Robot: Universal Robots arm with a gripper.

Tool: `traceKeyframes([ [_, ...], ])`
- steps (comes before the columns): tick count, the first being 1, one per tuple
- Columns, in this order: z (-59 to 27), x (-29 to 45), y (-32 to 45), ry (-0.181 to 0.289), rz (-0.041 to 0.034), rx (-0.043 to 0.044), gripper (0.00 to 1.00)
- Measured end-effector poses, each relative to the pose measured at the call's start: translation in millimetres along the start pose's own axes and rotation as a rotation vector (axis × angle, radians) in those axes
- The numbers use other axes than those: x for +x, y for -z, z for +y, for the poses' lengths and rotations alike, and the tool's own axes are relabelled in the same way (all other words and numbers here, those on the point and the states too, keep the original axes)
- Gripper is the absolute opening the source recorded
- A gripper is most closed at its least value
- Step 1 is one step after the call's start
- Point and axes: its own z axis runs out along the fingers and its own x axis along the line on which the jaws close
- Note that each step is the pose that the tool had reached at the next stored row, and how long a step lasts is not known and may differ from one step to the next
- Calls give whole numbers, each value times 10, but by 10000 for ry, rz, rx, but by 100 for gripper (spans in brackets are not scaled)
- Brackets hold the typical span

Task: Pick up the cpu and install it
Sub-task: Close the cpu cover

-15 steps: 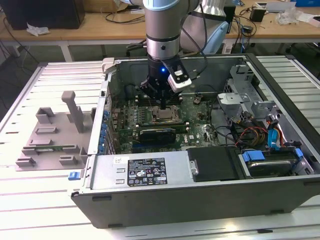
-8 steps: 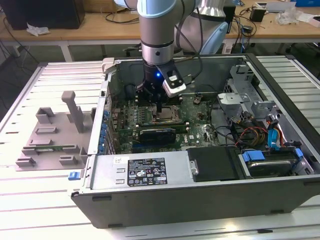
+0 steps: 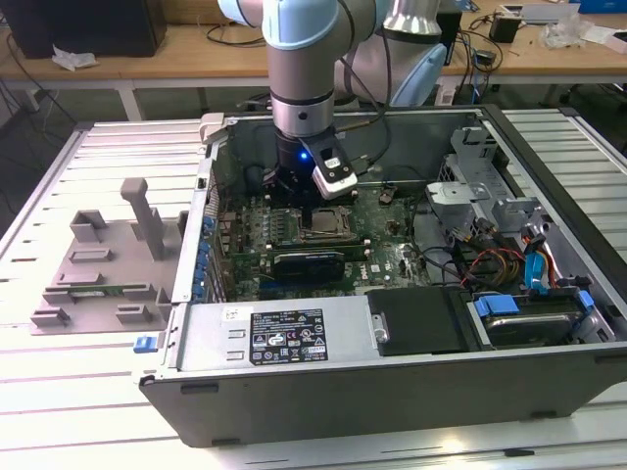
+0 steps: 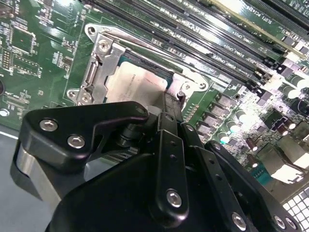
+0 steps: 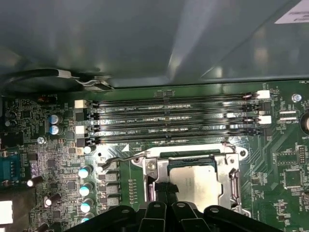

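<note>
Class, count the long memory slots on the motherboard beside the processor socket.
4. The memory slots lie parallel, side by side, between the socket and the case wall.

Both wrist views close above cpu (image 5: 194,182) (image 4: 136,83)

Case (image 3: 392,392): open, lying on the slatted bench (image 3: 59,401)
Fixture blocks (image 3: 98,274): grey, beside the case on the exterior view's left
Memory slots (image 5: 169,112): four parallel rows on green motherboard (image 5: 289,159)

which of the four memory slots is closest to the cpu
The slot running right alongside the socket frame around the cpu; the other three lie beyond it, toward the grey case wall.
</note>
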Motion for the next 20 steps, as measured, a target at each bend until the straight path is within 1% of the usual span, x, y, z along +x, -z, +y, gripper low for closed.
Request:
traceKeyframes([
  [18, -2, 34, -7, 2, 1, -11, 11],
  [20, -2, 34, 19, 0, 1, -11, 11],
])
